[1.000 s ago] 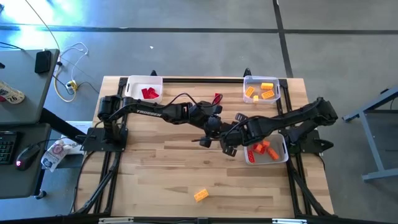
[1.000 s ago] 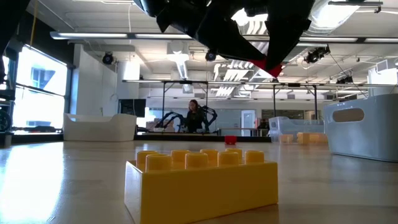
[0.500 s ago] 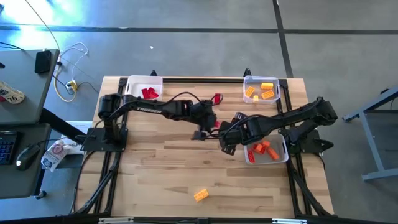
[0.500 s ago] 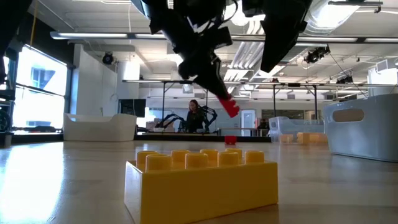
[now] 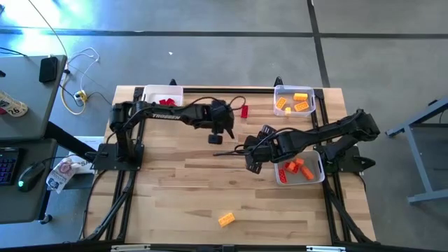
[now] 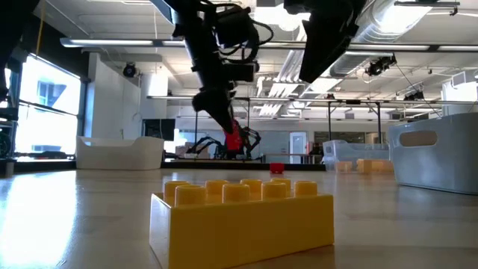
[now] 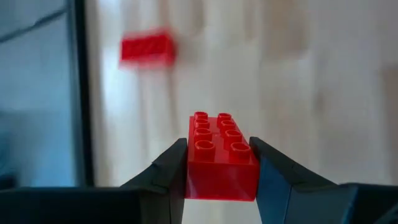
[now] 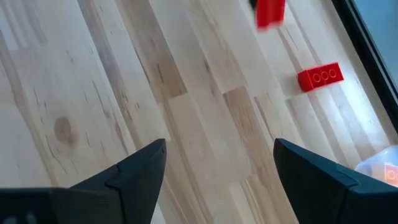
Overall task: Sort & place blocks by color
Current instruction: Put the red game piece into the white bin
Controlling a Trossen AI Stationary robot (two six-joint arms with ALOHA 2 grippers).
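Above the table's middle, my left gripper (image 7: 221,163) clamps a red block (image 7: 221,155); its red tray (image 5: 162,99) lies toward ten o'clock. My right gripper (image 8: 217,163) hangs wide open, empty. Shallow grip: a quick swing could drop the block short.

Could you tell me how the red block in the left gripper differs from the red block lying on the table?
The held red block is clamped between the left gripper fingers and is up in the air; the loose red block lies free on the wooden table, touched by nothing. The held one sits nearer the table's middle; the loose one lies near the far edge. Both are red studded bricks.
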